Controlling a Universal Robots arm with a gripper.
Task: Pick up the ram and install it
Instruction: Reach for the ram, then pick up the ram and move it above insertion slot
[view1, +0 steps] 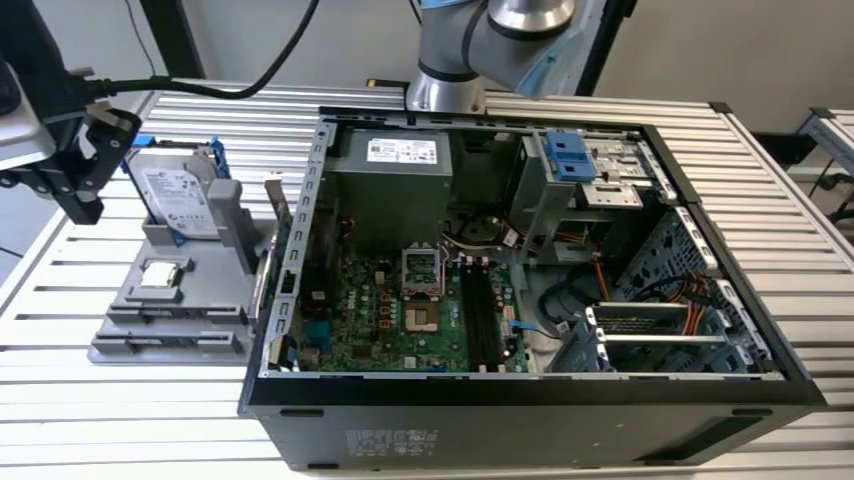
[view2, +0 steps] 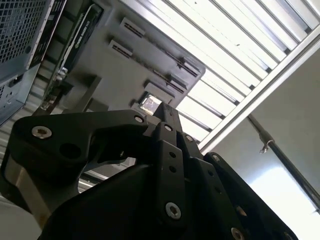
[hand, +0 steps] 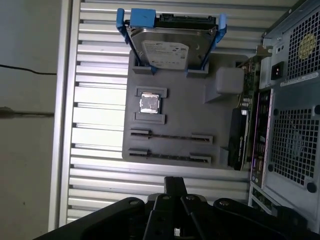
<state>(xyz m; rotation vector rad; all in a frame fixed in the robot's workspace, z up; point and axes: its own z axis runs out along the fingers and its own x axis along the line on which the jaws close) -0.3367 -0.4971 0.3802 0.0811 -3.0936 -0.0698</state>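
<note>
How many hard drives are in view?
1: the hard drive stands in a blue frame at one end of the grey tray, outside the case. Others may hide in the case's bays.

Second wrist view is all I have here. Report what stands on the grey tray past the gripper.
Observer: A hard drive in a blue frame stands on edge at one end of the tray.
Operator: Locate the ram.
Observer: In the first wrist view a thin dark line runs along each of the tray's two long holders; whether either is the ram on edge, I cannot tell.
Operator: Look beyond the tray.
Observer: The computer case lies with its side open; the long black slots on the motherboard look empty.
</note>
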